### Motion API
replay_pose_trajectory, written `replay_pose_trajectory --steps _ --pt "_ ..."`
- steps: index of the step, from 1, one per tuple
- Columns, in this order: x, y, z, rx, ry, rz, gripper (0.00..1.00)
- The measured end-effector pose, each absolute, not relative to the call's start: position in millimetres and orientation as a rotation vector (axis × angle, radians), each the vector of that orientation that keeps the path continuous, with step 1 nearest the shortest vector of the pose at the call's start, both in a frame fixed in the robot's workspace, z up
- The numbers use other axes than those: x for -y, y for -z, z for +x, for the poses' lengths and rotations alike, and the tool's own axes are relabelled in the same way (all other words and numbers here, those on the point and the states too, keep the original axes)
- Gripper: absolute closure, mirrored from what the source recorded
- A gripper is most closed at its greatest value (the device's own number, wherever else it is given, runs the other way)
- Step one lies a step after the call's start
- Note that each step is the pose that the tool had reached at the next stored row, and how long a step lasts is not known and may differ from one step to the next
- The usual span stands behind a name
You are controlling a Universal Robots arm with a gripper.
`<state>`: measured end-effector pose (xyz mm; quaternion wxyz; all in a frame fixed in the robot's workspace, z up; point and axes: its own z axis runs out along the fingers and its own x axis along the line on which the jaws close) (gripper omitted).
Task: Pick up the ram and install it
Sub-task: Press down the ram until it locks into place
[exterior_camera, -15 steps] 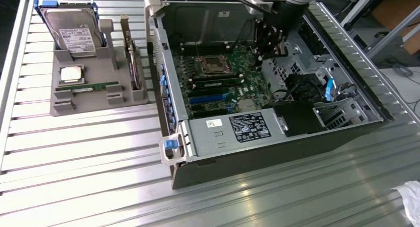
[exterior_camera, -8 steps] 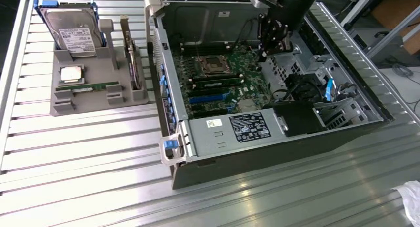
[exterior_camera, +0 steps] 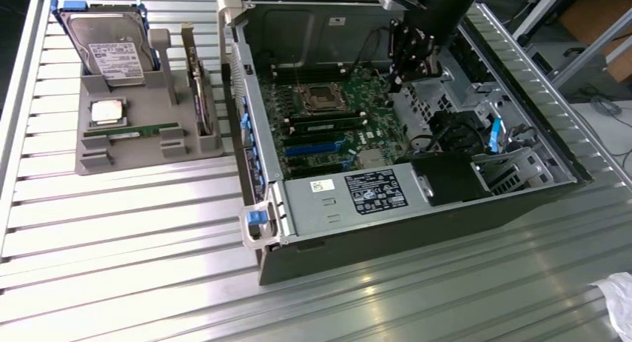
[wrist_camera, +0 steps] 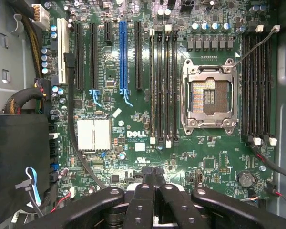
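Pincer (wrist_camera: 153,174) shut and empty above the motherboard (wrist_camera: 148,95).
Ram (exterior_camera: 132,131) lying in the grey holder (exterior_camera: 94,161), left of frame, on the counter (exterior_camera: 118,231).

Overhead light is glaring off the ribbed metal surface (exterior_camera: 148,238) in the exterior view's lower half, washing out pale streaks. The case (exterior_camera: 395,209) interior is sitting dimmer. In the wrist view, the motherboard (wrist_camera: 148,124) is showing evenly lit and sharp.
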<state>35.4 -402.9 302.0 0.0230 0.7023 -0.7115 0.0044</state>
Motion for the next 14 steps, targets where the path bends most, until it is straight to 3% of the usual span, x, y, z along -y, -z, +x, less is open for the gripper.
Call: replay_pose_trajectory --steps 14 --pt "402.9 -301.7 35.4 2.338 -0.01 2.027 0.89"
